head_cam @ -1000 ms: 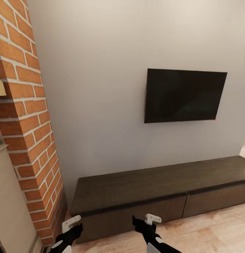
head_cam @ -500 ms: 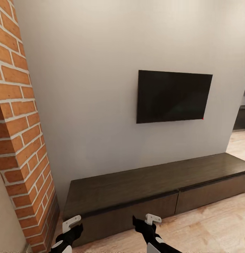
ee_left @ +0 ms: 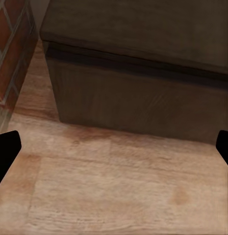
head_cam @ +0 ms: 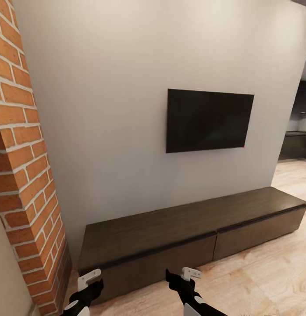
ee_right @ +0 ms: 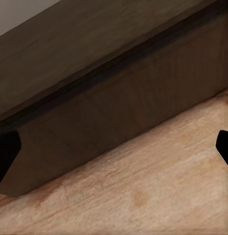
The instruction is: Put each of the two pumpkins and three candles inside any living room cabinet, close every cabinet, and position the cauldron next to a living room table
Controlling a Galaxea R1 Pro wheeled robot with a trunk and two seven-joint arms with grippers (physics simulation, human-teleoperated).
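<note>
The cabinet [head_cam: 192, 226], a long low dark-brown TV unit, stands against the wall with both wide drawer fronts shut. My left gripper [head_cam: 92, 284] and right gripper [head_cam: 183, 279] hang low in front of its left half, a short way off it. In the left wrist view the cabinet's end [ee_left: 138, 73] lies ahead, and the black fingertips [ee_left: 6, 152] stand far apart, open and holding nothing. The right wrist view has the drawer front [ee_right: 104, 103] ahead, with its fingertips [ee_right: 6, 152] also wide apart and nothing between them. Pumpkins, candles, cauldron and table are out of view.
A red-brick fireplace column [head_cam: 21, 175] rises close on my left. A black TV [head_cam: 208, 119] hangs on the grey wall above the cabinet. Light wood-plank floor [head_cam: 267, 272] runs in front and to the right, toward a darker room [head_cam: 297, 140].
The whole picture has slid left as the camera turned right; the cabinet's right end and the room beyond have come into view. The arms keep their pose.
</note>
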